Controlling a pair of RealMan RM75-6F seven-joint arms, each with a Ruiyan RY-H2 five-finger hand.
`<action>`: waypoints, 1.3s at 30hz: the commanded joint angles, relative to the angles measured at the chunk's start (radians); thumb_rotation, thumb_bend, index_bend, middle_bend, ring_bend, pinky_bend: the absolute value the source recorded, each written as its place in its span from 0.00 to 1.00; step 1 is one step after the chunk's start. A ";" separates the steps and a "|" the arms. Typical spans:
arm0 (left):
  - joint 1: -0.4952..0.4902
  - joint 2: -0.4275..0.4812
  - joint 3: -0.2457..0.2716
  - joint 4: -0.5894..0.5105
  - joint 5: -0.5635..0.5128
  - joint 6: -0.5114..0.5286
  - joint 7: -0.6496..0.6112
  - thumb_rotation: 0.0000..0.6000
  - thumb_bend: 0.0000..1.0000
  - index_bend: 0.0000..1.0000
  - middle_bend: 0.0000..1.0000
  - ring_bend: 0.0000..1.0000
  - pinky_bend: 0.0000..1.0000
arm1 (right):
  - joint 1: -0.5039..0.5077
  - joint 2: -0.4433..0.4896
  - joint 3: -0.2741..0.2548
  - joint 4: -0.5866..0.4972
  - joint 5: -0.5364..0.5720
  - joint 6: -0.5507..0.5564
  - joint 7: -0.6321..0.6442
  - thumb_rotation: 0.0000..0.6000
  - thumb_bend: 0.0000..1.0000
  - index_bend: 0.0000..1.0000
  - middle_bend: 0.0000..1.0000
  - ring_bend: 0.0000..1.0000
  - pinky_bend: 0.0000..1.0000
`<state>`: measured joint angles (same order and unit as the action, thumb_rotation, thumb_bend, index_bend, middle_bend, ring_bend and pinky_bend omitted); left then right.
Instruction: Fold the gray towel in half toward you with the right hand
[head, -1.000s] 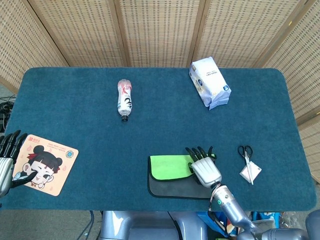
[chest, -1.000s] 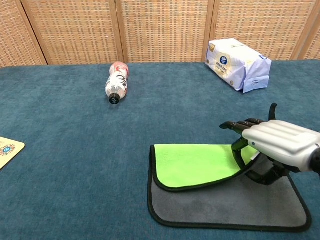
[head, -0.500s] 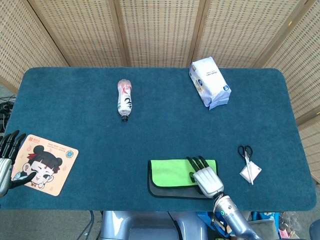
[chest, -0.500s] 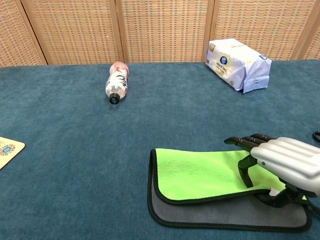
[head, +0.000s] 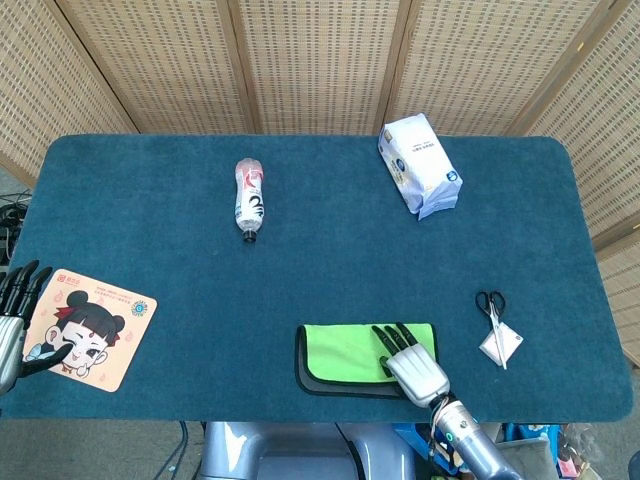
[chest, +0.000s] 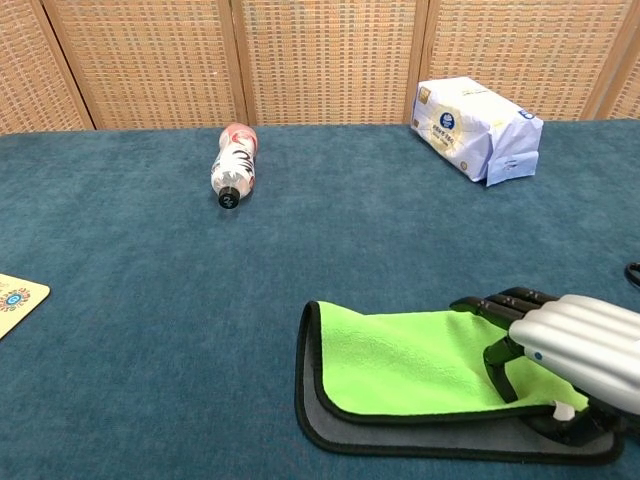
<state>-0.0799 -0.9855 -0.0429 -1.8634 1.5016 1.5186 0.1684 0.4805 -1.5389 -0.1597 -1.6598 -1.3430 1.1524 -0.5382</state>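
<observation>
At the near edge of the table, the right hand holds the right end of the gray towel, pinching the folded-over layer with its fingers on top of the bright green underside. Over the last second the hand has drawn that flap steadily toward the robot: the green layer, which covered only the far half, now overlies almost all of the gray, leaving a narrow gray strip along the front and left edges. The fold looks nearly complete; what probably remains is to lay the edge down flush and let go.

The chest view shows the pinch and the lifted curl at the towel's left edge. The head view instead shows the left hand, fingers spread and holding nothing, hovering well above the table at the far left beside the cartoon mat, plus the scissors right of the towel, well apart.
</observation>
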 joint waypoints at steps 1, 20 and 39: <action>0.000 0.000 0.000 0.000 0.000 0.000 0.000 1.00 0.17 0.00 0.00 0.00 0.00 | -0.005 0.003 -0.006 -0.004 -0.013 -0.004 -0.002 1.00 0.54 0.58 0.00 0.00 0.00; 0.003 0.001 -0.004 0.001 -0.002 0.002 -0.003 1.00 0.17 0.00 0.00 0.00 0.00 | -0.020 0.025 0.003 -0.037 -0.111 -0.025 0.052 1.00 0.16 0.00 0.00 0.00 0.00; 0.001 0.003 -0.015 0.005 -0.027 -0.003 -0.010 1.00 0.17 0.00 0.00 0.00 0.00 | 0.074 -0.048 0.105 -0.032 -0.174 -0.144 0.100 1.00 0.27 0.35 0.00 0.00 0.00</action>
<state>-0.0783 -0.9828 -0.0574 -1.8586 1.4765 1.5169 0.1583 0.5457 -1.5695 -0.0666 -1.6976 -1.5334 1.0262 -0.4206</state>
